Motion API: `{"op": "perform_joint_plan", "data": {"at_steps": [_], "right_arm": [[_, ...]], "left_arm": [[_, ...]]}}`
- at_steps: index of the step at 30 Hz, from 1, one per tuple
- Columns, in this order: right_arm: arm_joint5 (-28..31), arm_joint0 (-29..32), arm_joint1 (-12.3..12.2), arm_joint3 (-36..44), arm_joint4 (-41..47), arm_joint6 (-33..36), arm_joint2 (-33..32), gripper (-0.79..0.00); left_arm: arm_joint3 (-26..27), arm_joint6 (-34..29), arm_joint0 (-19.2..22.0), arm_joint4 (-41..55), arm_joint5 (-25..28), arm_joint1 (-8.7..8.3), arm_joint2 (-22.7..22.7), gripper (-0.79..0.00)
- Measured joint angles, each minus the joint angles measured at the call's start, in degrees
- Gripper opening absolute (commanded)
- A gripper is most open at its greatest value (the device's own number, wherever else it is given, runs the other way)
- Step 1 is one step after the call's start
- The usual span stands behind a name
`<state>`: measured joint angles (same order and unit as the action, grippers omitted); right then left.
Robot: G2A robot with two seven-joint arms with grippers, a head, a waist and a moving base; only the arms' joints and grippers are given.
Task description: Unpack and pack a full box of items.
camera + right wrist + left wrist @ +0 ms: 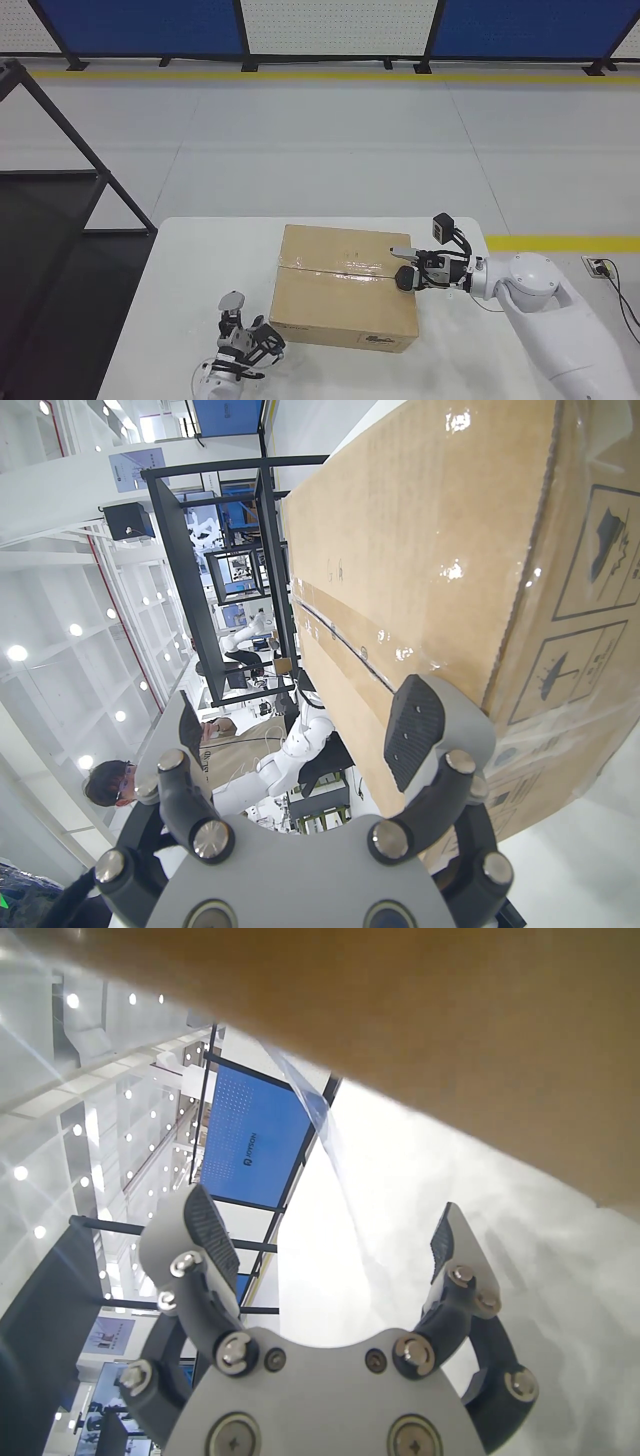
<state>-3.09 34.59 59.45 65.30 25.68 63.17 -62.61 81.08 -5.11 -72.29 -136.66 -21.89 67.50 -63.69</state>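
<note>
A brown cardboard box (pixel 345 290) stands shut in the middle of the white table (pixel 200 270), with clear tape along its top seam (pixel 345 640). My right gripper (pixel 404 268) is at the box's right end, open, level with the top. One of its pads (pixel 415 730) lies over the top edge close to the seam. My left gripper (pixel 247 340) is low on the table beside the box's front left corner. It is open with nothing between its pads (pixel 210 1228), and the box's side (pixel 400 1028) is just ahead of it.
A black metal rack (pixel 60 200) stands off the table's left side. Blue and white partition panels (pixel 340 25) close off the floor behind. There is bare tabletop left of the box and in front of it.
</note>
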Motion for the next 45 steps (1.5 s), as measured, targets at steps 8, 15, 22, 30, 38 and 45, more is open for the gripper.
{"op": "perform_joint_plan", "data": {"at_steps": [8,15,22,30,38,45], "right_arm": [[0.0,0.0,0.0,0.0,0.0,0.0,0.0,0.0],[0.0,0.0,0.0,0.0,0.0,0.0,0.0,0.0],[0.0,0.0,0.0,0.0,0.0,0.0,0.0,0.0],[0.0,0.0,0.0,0.0,0.0,0.0,0.0,0.0],[0.0,0.0,0.0,0.0,0.0,0.0,0.0,0.0],[0.0,0.0,0.0,0.0,0.0,0.0,0.0,0.0]], "left_arm": [[2.3,-2.2,-3.48,-4.97,-1.09,-0.11,-2.41,0.0],[3.81,9.01,-5.29,6.08,0.26,-0.57,-7.46,0.0],[4.85,20.38,-7.47,15.92,4.44,-1.01,-11.52,0.0],[5.15,25.72,-8.51,16.69,7.22,-1.82,-15.77,0.0],[6.76,25.07,-9.0,19.11,9.28,-1.58,-15.28,0.0],[12.64,25.51,-11.97,38.1,21.27,-1.48,-18.65,0.0]]}}
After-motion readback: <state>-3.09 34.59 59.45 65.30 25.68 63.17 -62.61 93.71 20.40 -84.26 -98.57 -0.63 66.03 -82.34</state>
